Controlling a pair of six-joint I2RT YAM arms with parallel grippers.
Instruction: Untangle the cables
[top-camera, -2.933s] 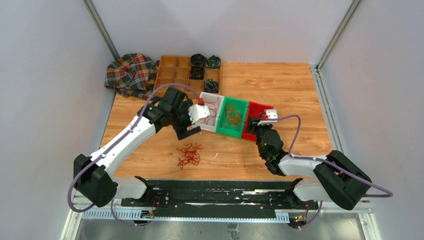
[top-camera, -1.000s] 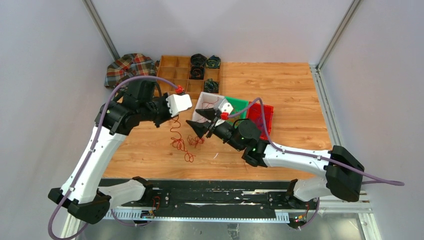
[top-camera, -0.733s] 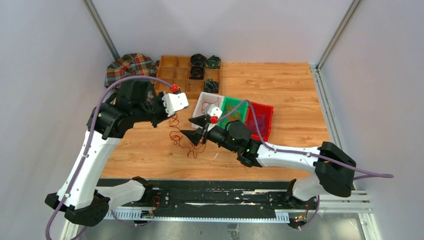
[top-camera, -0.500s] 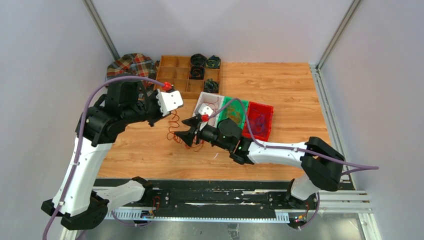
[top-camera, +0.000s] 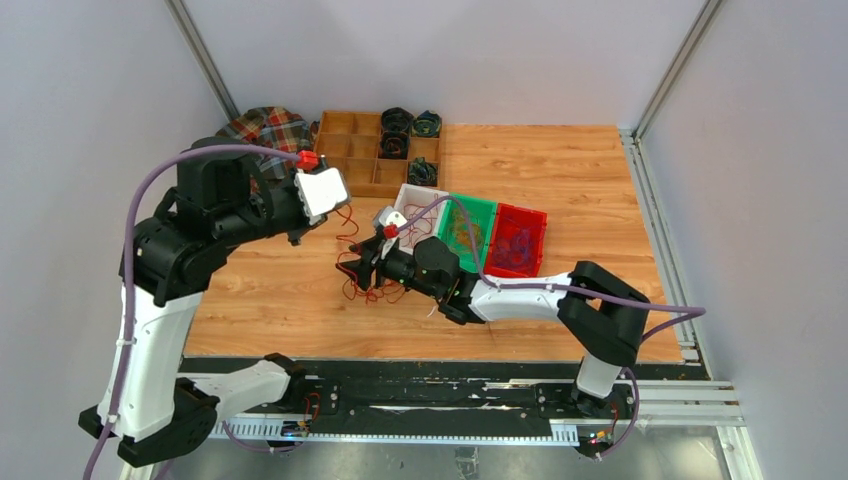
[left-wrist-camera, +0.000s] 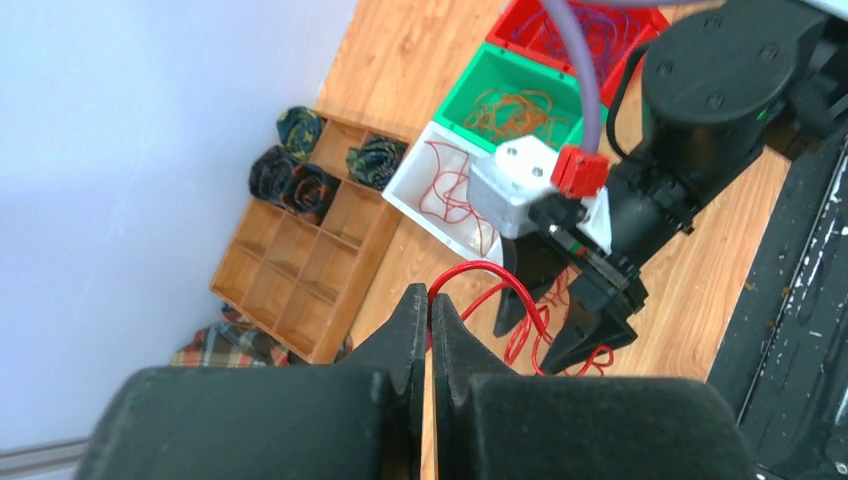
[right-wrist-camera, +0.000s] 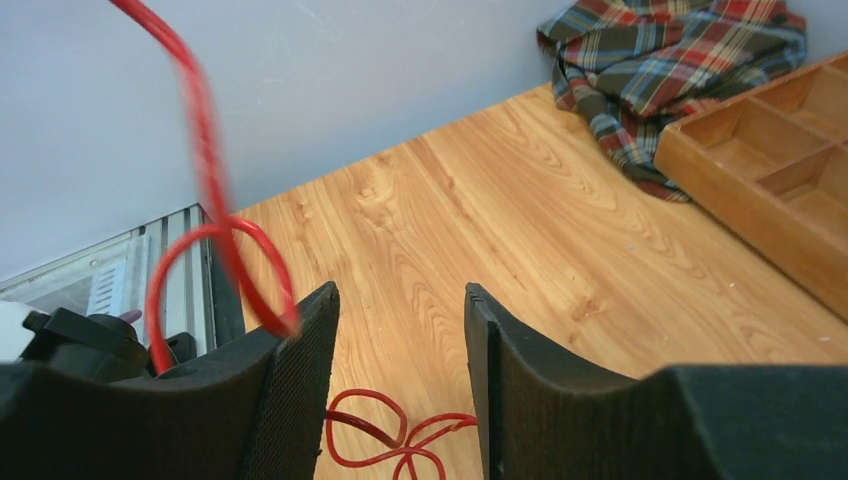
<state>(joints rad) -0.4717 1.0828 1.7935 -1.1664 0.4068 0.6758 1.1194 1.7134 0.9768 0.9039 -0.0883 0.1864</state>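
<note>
Our left gripper (left-wrist-camera: 430, 305) is pinched shut on a strand of the red cables (right-wrist-camera: 205, 135), holding it up above the table (top-camera: 560, 170). Our right gripper (right-wrist-camera: 400, 292) hangs low with its jaws apart and grips nothing. The strand passes by its left finger, and the rest of the cables lie on the table just beneath.

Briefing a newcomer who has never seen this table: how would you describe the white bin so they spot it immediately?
On the table, find the wooden tray at the far edge. Just in front of its right end starts a row of bins: white bin, green bin, red bin. The white one is leftmost in the top view and holds thin red wires.
</note>
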